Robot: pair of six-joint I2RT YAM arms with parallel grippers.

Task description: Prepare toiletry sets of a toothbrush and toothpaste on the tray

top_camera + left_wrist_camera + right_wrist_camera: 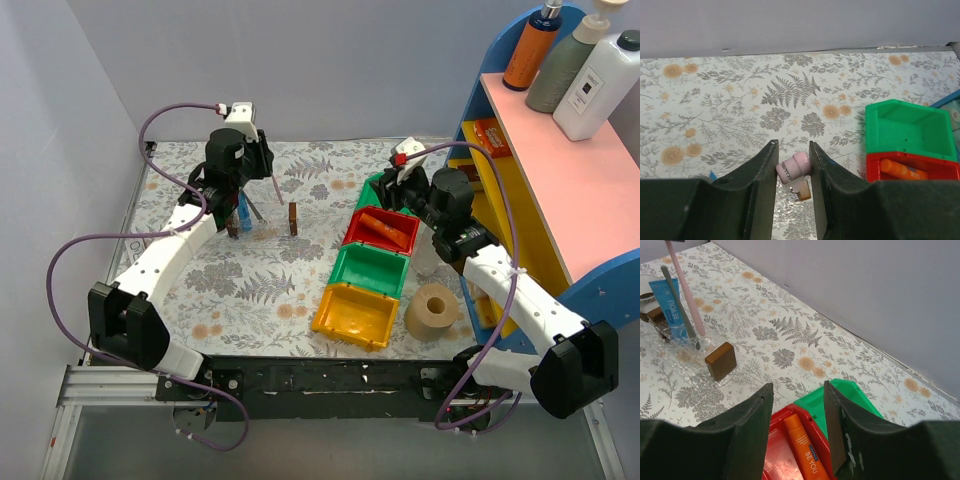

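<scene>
While the left gripper [792, 145] hangs over the tray [687, 364] at the far left of the table, its fingers are clenched on the top end of a pink toothbrush [794, 169]; in the left wrist view the pink stub sits wedged between both fingers. The brush leans steeply, with its lower end still above the tray, short of the brown end piece [720, 361]. The toothpaste [665, 302] is already in the tray, standing on end toward the left side, with a grey toothbrush [684, 315] leaning across it. The pink brush is just beside both; whether they touch cannot be told. The step in hand is probably setting the pink toothbrush into the tray. To do it well, the arm lowers slowly until the bottom end bears on the tray floor and keeps the shaft off the toothpaste and grey brush so nothing tips. It lets go only once the brush has something to lean on, then lifts straight up, not sideways. Further right, the red bin [397, 240] holds an orange tube [802, 450], with a green bin [850, 400] behind it. The right gripper [798, 385] hovers over the red bin, jaws spread, holding nothing. There is no call for it to cross toward the tray during this step.
</scene>
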